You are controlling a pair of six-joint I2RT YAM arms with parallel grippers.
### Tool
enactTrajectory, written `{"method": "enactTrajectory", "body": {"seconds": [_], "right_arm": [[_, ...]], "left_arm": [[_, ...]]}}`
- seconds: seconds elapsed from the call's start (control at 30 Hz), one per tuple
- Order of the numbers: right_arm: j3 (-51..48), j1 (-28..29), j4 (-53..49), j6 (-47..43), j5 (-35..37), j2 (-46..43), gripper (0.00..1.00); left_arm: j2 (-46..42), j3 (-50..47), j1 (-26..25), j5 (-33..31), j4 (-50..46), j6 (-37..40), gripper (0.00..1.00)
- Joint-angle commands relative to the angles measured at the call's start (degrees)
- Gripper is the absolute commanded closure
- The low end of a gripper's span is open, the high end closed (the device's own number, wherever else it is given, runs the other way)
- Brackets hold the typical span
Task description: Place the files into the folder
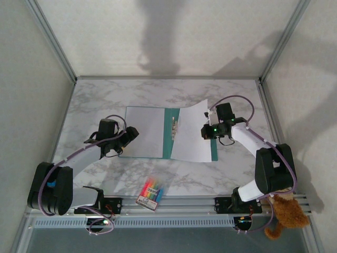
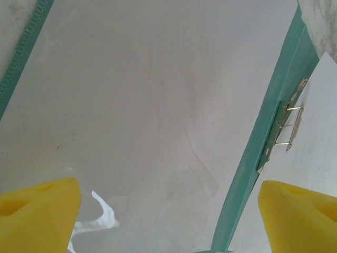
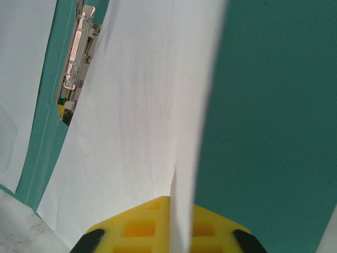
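Two files lie on the open folder in the middle of the frame; the left gripper hangs over one, jaws spread; the right gripper pinches the other's raised edge between its jaws.

1. One folder, lying open.
2. Two paper sheets: the flat sheet lies beneath the left gripper, and the lifted sheet is pinched in the right gripper.
3. One metal clip, between the two grippers.
4. One pen packet, nearer the arm bases than either gripper.
5. One plush toy, beside the right arm's base.
6. Two grippers.
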Motion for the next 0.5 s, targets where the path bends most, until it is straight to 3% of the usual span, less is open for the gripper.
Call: {"method": "enactTrajectory", "body": {"seconds": [0.0,0.47], "right_arm": [[2.16,0.09,0.0,-3.08,0.1,0.71,1.0],[8.8,-1.25,-5.66,-7.5,-3.16,6.61,1.0]], "left_arm": [[1.21,2.14,0.57,1.2,-0.5,1.62,0.12],[6.78,6.49,0.82,2.26,-1.7,4.9,0.12]]}}
